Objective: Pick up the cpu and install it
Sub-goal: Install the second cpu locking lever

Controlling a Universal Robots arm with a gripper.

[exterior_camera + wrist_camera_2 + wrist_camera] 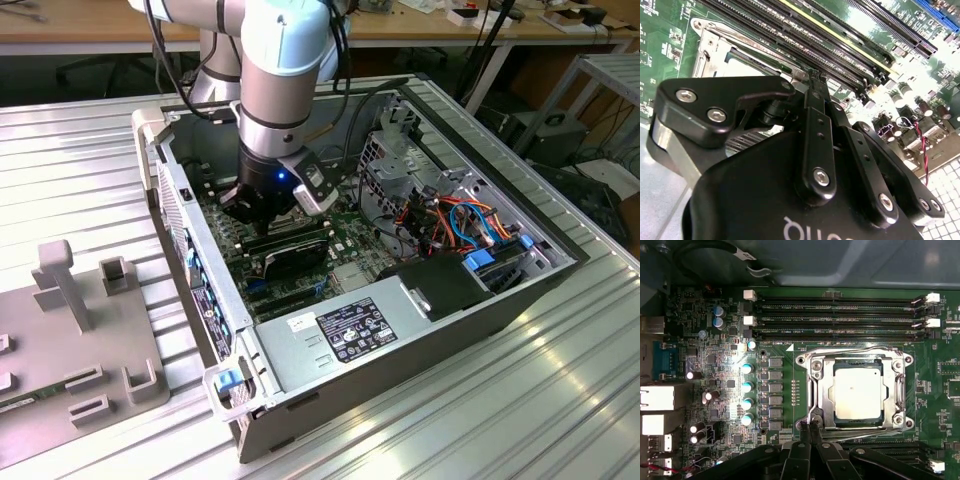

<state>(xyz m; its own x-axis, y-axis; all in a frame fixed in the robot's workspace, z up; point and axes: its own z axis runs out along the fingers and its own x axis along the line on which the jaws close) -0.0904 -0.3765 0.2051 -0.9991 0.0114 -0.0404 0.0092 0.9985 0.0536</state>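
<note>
Cpu point(858, 392), dull silver square, seated in socket point(812, 390) (frame down), tool point(808, 426) clenched empty.

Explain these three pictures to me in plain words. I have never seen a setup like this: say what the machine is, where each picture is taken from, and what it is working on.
The machine is a robot arm reaching down into an open computer case that lies on a ribbed metal table. The exterior view is taken by a camera standing off to the side. The two wrist views come from cameras riding on the arm, looking down past its gripper.

Inside the case is the green main board. In the first wrist view the cpu, a flat silver-grey square, sits inside the socket's metal frame. Above it run long memory slots.

The gripper's two black fingers are pressed together with nothing between them, their tips at the edge of the frame. On the table beside the case stands a grey parts holder.
</note>
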